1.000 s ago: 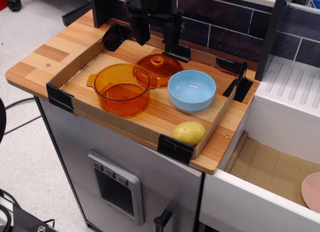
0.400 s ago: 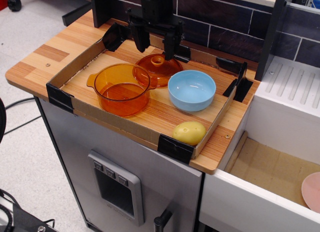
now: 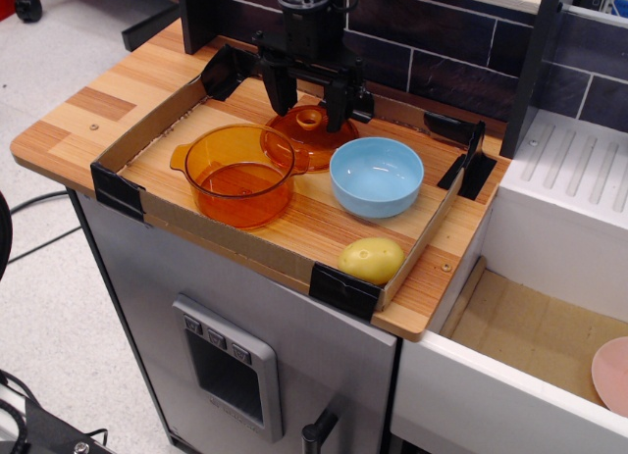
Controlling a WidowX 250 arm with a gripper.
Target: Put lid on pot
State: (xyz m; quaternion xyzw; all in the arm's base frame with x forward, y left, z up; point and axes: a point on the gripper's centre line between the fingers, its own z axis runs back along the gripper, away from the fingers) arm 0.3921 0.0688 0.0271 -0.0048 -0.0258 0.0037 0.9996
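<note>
We saw the black claw (image 3: 307, 99) spread wide, fingers either side of the orange lid's (image 3: 310, 138) ring knob. The lid lay on the tray (image 3: 294, 228), touching the uncovered orange pot (image 3: 238, 174) in front.

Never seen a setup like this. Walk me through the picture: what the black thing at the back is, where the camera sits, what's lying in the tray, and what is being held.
The camera looks down from above and in front of a small toy-kitchen counter. The black thing is the robot arm's gripper, two fingers pointing down with a gap between them. They stand open on either side of the knob of the orange lid, gripping nothing yet. The lid lies flat in a shallow cardboard tray, just behind the orange pot, which is open and looks empty. To the right sits a light-blue bowl, and a yellow, potato-like toy lies in the near right corner. At the far right, a pink plate peeks from the sink.
</note>
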